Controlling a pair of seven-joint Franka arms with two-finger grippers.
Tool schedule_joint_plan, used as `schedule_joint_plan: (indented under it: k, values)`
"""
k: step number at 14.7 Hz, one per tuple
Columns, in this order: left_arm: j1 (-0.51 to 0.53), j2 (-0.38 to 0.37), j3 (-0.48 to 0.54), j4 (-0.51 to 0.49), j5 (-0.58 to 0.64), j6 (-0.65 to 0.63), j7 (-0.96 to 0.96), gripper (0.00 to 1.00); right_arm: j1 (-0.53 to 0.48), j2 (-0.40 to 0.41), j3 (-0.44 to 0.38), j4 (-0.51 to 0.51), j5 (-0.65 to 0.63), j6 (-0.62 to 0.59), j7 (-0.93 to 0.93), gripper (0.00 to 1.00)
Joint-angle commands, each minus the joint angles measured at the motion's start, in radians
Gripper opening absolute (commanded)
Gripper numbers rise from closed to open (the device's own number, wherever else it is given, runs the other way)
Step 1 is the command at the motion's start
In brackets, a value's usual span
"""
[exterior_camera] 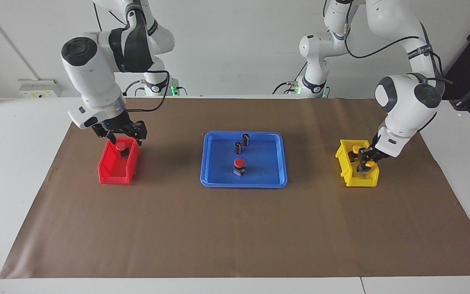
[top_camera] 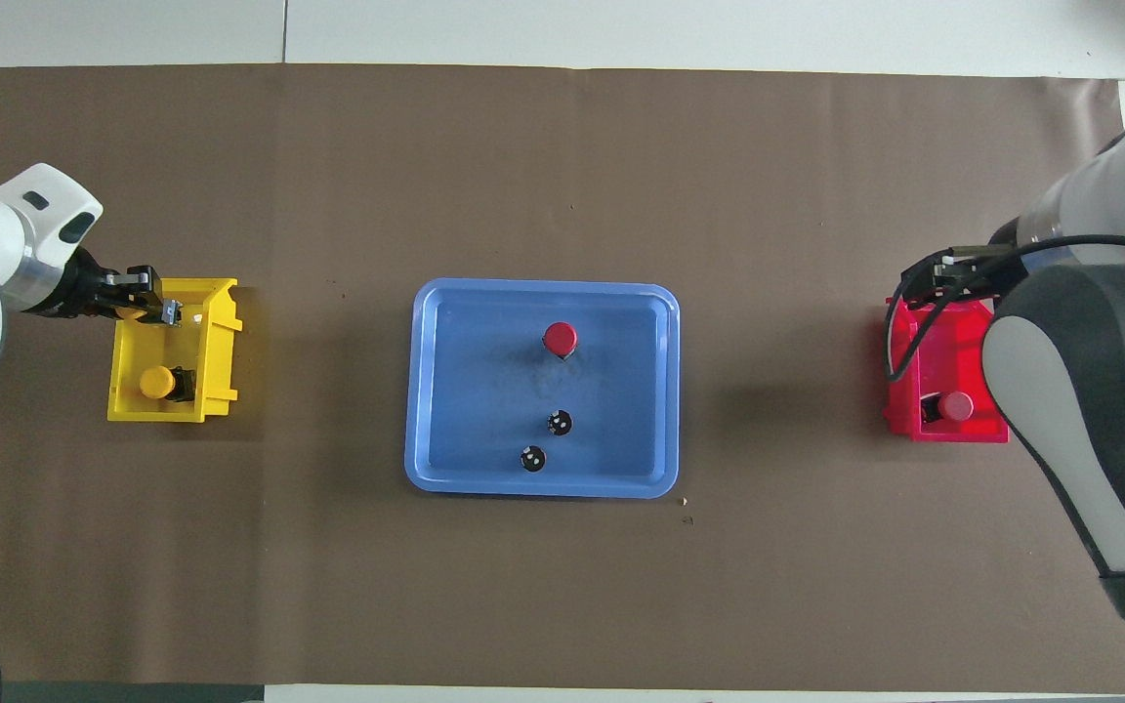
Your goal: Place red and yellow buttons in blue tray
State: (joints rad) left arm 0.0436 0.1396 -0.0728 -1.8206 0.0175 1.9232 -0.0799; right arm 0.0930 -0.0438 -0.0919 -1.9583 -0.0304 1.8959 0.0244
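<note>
Across the table in the facing view, the left gripper [exterior_camera: 366, 161] is sunk into the yellow bin [exterior_camera: 347, 167], its fingers pinched together on what looks like a yellow button [exterior_camera: 369, 164], though the bin wall hides much of the grasp. A second yellow button [exterior_camera: 355, 149] sits in the same bin, nearer the robots. The right gripper [exterior_camera: 121, 132] hangs spread wide just above the red bin [exterior_camera: 114, 169], with a red button [exterior_camera: 121, 147] at the bin's other end.

From overhead, the blue tray [top_camera: 445, 391] lies midway between the bins, so each arm has its own short carry inward. It already holds one red button [top_camera: 560, 338] and two dark cylinders [top_camera: 559, 423], which line the middle from near to far; the farther corners stay free for landing.
</note>
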Motion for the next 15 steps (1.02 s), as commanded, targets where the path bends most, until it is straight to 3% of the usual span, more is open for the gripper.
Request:
schedule_joint_plan:
  k: [1,4,7,10,15]
  values:
    - [-0.109,0.110,0.007,0.273,0.009,-0.210,-0.116,0.01,-0.077,-0.140,0.021,-0.289,0.030,0.182,-0.089,0.80]
    - [-0.319,0.063,0.002,0.089,-0.004,0.012,-0.485,0.02,-0.119,-0.145,0.018,-0.336,0.032,0.204,-0.119,0.72]
    - [-0.494,0.078,0.002,0.011,-0.022,0.121,-0.661,0.01,-0.136,-0.127,0.018,-0.388,0.032,0.297,-0.135,0.68]
    - [-0.570,0.103,0.002,-0.040,-0.057,0.212,-0.708,0.01,-0.137,-0.107,0.018,-0.441,0.032,0.383,-0.141,0.66]
    - [-0.633,0.182,0.002,-0.040,-0.059,0.295,-0.768,0.06,-0.137,-0.103,0.018,-0.481,0.032,0.442,-0.150,0.63]
